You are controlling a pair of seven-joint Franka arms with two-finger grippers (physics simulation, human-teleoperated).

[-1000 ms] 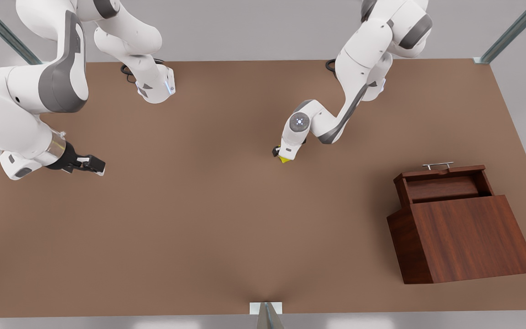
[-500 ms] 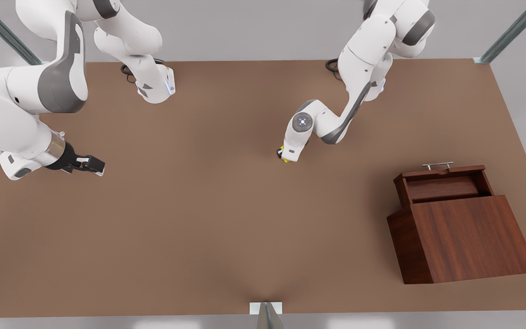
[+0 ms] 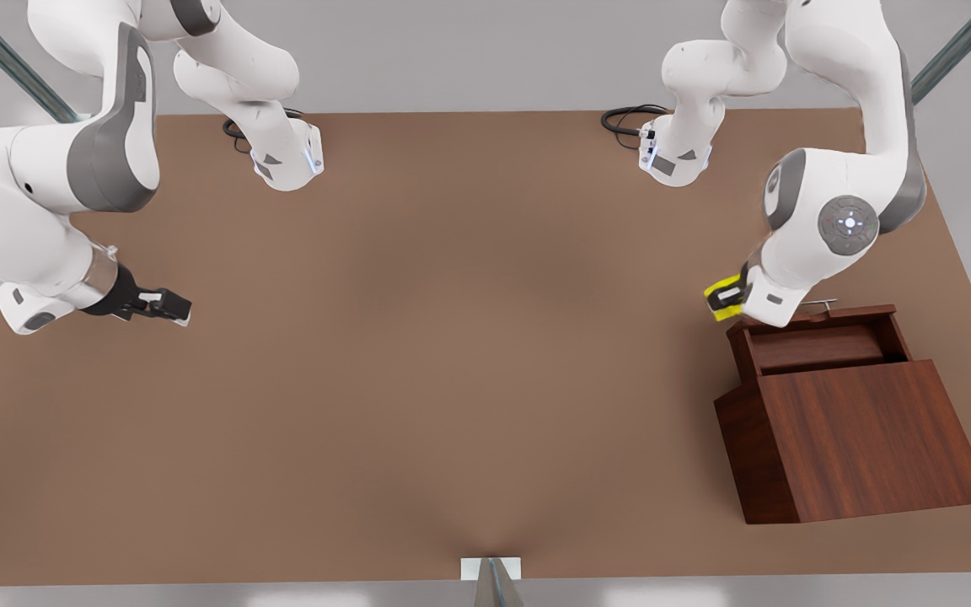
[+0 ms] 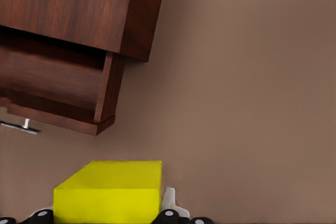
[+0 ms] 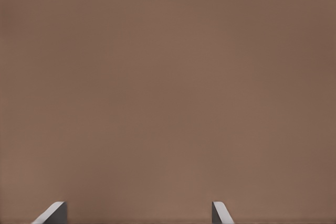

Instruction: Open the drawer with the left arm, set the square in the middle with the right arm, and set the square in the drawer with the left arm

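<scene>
Front view: my left gripper (image 3: 726,301) is pinching the yellow square (image 3: 722,299), lifted off the tabletop (image 3: 418,362), just at ten o'clock of the open drawer (image 3: 818,341). I judge this the last step: carrying the square into the drawer. My next move calls for travel toward four o'clock, over the drawer's side wall, then a lowering and release inside. The silver bar handle (image 3: 819,303), partly behind my wrist, and the near wall are what I could clip. My right gripper (image 3: 172,304) waits well apart at nine o'clock of the table.

Left wrist view: the square (image 4: 110,191) sits clamped between my fingers (image 4: 169,216), with the drawer (image 4: 58,95) pulled out of the cabinet (image 4: 79,9) and its handle (image 4: 20,126) near.

Right wrist view: my fingertips (image 5: 52,213) stand spread over bare tabletop (image 5: 168,93), holding nothing.
</scene>
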